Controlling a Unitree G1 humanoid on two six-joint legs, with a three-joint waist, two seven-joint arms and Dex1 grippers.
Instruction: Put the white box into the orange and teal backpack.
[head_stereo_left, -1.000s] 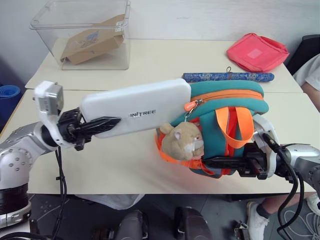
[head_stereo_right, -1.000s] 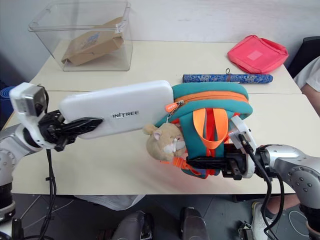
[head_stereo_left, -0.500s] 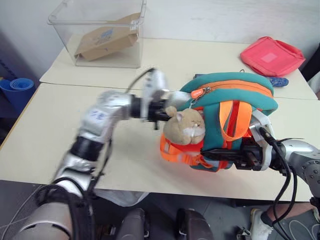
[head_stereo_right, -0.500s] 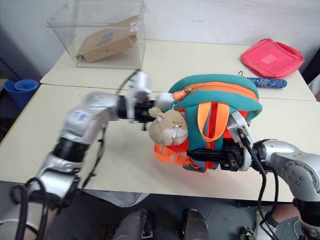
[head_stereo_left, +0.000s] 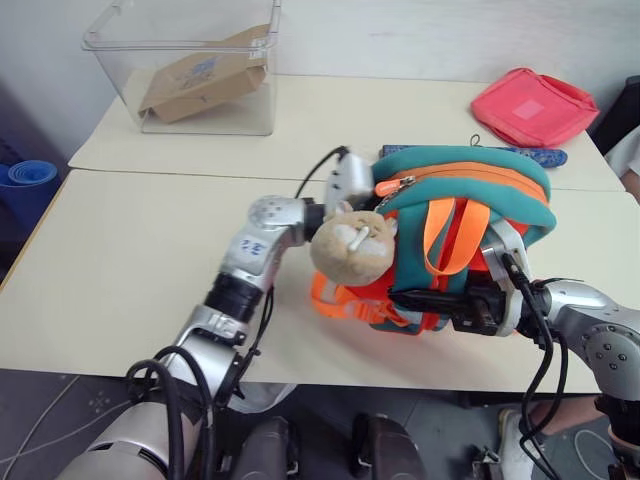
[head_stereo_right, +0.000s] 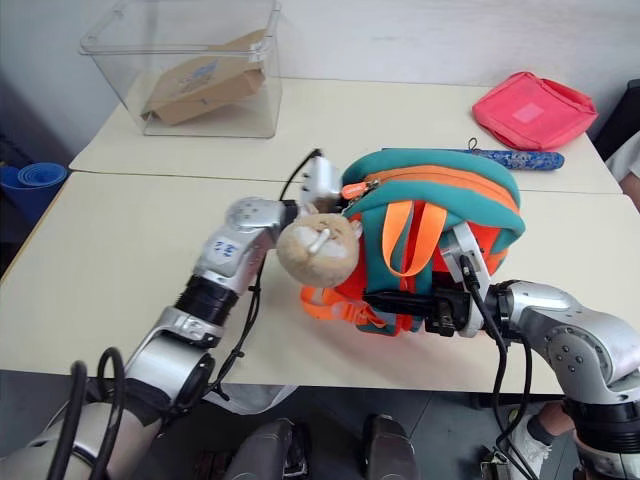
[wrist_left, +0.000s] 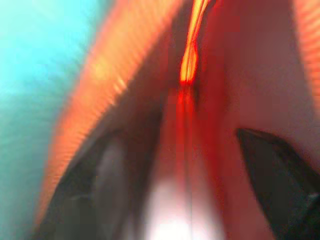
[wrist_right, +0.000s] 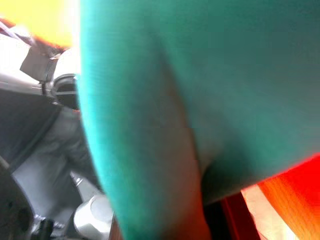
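Observation:
The orange and teal backpack (head_stereo_left: 470, 170) stands on the table with its zipper mouth facing left and its tan hamster charm (head_stereo_left: 350, 245) hanging in front. My left arm reaches into that mouth up to the wrist (head_stereo_left: 350, 180). Inside, the left gripper (wrist_left: 185, 185) is open, its black fingers (wrist_left: 275, 170) wide apart against the orange lining. A blurred white patch (wrist_left: 172, 220) lies low between them; I cannot tell whether it is the white box, which is hidden in the eye views. My right gripper (head_stereo_left: 440, 303) is shut on the backpack's lower edge.
A clear bin (head_stereo_left: 110, 45) holding a brown cardboard package (head_stereo_left: 195, 75) stands at the back left. A pink pouch (head_stereo_left: 530, 105) and a blue patterned roll (head_stereo_left: 540, 156) lie behind the backpack. A person's sleeve (head_stereo_left: 630, 150) shows at the right edge.
My left arm swung right and pushed the white box into the backpack's mouth, out of sight. Its fingers have opened. The right gripper kept its hold; the camera shifted.

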